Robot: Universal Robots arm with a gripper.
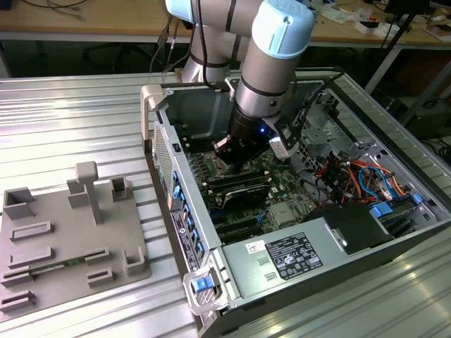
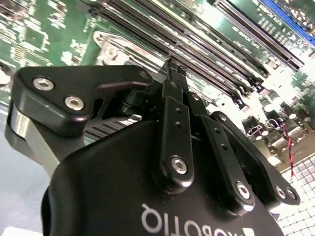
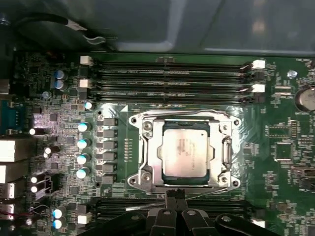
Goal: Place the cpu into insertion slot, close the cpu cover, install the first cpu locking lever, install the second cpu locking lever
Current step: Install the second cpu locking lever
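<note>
In the first wrist view, going left to right across the green motherboard (image 3: pixel 44 88), a column of blue-topped capacitors (image 3: pixel 82 143) stands beside the insertion slot (image 3: pixel 183 152). The cpu (image 3: pixel 186 153) already lies flat in that socket, its silver face up, and the cpu cover (image 3: pixel 156 147) appears folded down around it. The gripper (image 3: pixel 175 195) sits just at the socket's near edge, its fingers pressed together and holding nothing, the tips beside a thin wire locking lever (image 3: pixel 197 192) running along that edge. I judge the second lever step to be in hand; the next move calls for a steady push that carries the wire under its catch without slipping off.
</note>
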